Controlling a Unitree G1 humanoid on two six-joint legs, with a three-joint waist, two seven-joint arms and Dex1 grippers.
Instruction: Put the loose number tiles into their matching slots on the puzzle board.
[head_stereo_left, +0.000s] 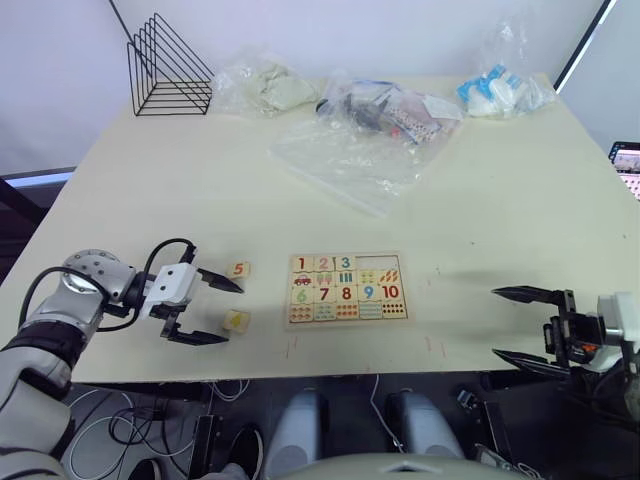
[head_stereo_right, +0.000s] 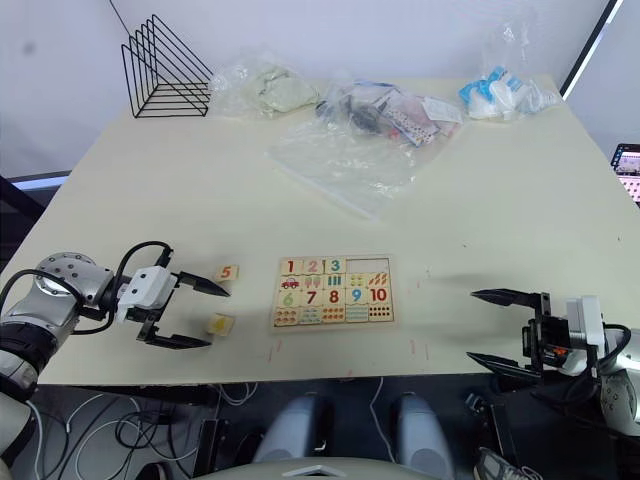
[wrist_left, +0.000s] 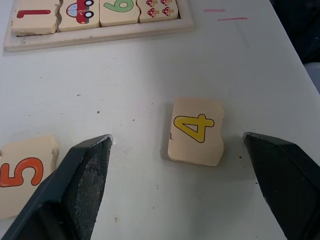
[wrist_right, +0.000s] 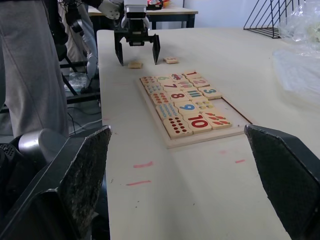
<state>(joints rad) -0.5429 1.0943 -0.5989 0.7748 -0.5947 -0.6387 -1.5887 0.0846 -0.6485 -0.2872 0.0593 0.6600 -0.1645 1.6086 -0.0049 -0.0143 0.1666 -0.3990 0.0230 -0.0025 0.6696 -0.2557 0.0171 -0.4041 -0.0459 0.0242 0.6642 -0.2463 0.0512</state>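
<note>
Tiles, two, loose on the table (head_stereo_left: 520, 200): the 4 tile (wrist_left: 195, 131), yellow digit on pale wood, lies flat between the fingers of the left gripper (head_stereo_left: 205, 309), nearer its lower finger and touching neither; the 5 tile (head_stereo_left: 238, 269), orange digit, lies just outside the upper finger, on the far side from the 4. Left gripper: spread wide, holding nothing, low over the table and straddling the 4. Board (head_stereo_left: 346, 288): ahead of the left fingertips, a little way off, flat on the table; numbers 1, 2, 3 and 6 to 10 seated, with the two open slots at the top row's right end, presumably for 4 and 5. Right gripper (head_stereo_left: 528, 325): spread wide, empty, at the table's near edge, well apart from board and tiles, fingers aimed toward the board. Handling, judged: tiles look small, light, rigid wood with wavy cut edges; thin, so a grip must come down close to the table and close on two opposite side edges; likely to slide on the smooth top if nudged by one finger first. Seating will probably need the digit upright and the edges lined up with the slot. Clutter at the table's far side: wire rack (head_stereo_left: 168, 68), plastic bags (head_stereo_left: 360, 150).
</note>
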